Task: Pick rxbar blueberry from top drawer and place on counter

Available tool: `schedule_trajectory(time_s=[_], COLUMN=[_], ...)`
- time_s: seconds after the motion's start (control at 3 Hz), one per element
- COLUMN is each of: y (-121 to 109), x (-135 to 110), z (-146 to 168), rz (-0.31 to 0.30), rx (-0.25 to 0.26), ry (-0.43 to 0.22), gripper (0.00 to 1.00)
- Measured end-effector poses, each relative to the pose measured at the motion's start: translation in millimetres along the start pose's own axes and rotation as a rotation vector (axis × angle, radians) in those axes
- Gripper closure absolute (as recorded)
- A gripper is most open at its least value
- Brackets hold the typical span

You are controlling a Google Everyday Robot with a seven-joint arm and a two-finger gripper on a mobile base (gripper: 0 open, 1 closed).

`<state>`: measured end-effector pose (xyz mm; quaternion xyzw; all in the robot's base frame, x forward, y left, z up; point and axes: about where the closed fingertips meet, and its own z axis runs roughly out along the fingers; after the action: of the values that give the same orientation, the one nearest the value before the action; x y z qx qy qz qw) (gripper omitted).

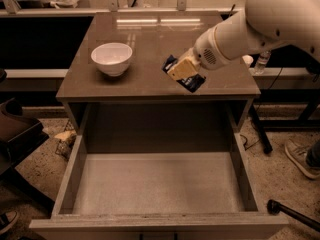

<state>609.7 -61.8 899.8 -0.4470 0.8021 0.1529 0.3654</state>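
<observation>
My gripper [183, 70] is shut on the rxbar blueberry [192, 83], a small dark blue bar that sticks out on both sides of the tan fingers. It hangs tilted just above the front right part of the counter [150, 39]. The white arm reaches in from the upper right. The top drawer [75, 164] stands pulled out wide below, its pale floor bare.
A white bowl [112, 58] sits on the counter's left side. A small bottle [263, 60] stands on the shelf behind the arm to the right. A dark chair [15, 134] is at the left, a person's shoe [301, 159] at the right on the floor.
</observation>
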Motion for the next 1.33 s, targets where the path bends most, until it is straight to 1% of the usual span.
schedule_trajectory(time_s=[0.33,0.67,1.0,1.33], y=[-35.3,-95.2,-134.2,-164.3], x=[-18.9,-36.1,-41.0,-33.5], z=[-3.7,18.2,36.5,45.3], rz=[0.002,0.02,0.049,0.089], rx=[0.048,0.124,0.191,0.267], ry=[0.016,0.02,0.015,0.01], gripper=[1.0,1.0,1.0,1.0])
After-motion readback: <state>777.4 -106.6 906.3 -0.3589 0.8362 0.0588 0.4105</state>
